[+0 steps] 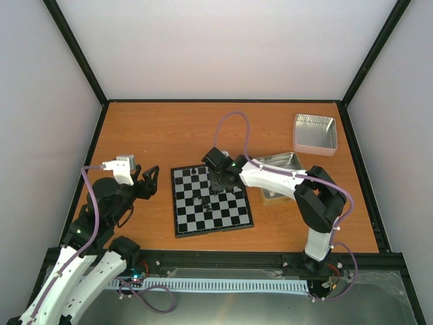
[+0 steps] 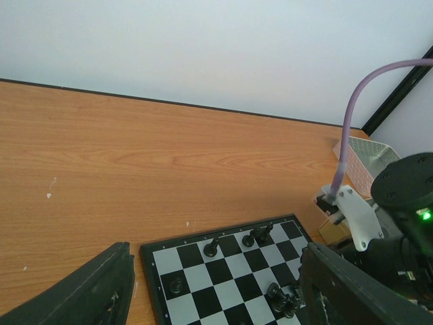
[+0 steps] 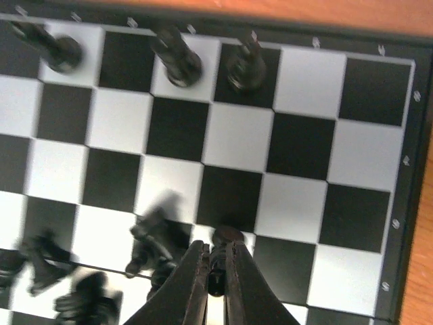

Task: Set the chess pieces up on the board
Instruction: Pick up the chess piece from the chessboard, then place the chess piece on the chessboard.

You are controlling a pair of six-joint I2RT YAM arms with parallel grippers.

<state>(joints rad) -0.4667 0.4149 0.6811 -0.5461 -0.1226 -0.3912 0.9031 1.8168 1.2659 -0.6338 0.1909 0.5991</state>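
Item, held: one black piece (image 3: pixel 225 236), clamped between the fingers of my right hand (image 3: pixel 216 264), low over a pale square in the middle of the board (image 1: pixel 226 215). I judge it very light, rigid and smooth, with a narrow waist and a small foot, so apt to twist or tip in the grip. The best hold is across the stem just under the head, fingers upright, which is about where I have it. Item, standing: three pieces (image 3: pixel 179 64) in the row of squares along one edge of the board, each on its own square. Item, loose: a blurred huddle of dark pieces (image 3: pixel 152 240) close beside my fingers, some seemingly on their sides; crowded, easy to knock. Item, left hand (image 1: pixel 149 177): fingers apart, holding nothing, above the counter (image 1: pixel 149 128) just off the board's left edge. Item, far tin (image 1: pixel 331 139): shiny, open-topped, at the back right corner; nothing shows inside it. Item, near tin (image 1: pixel 281 157): just right of the board, partly covered by my right arm; I cannot tell what it holds.
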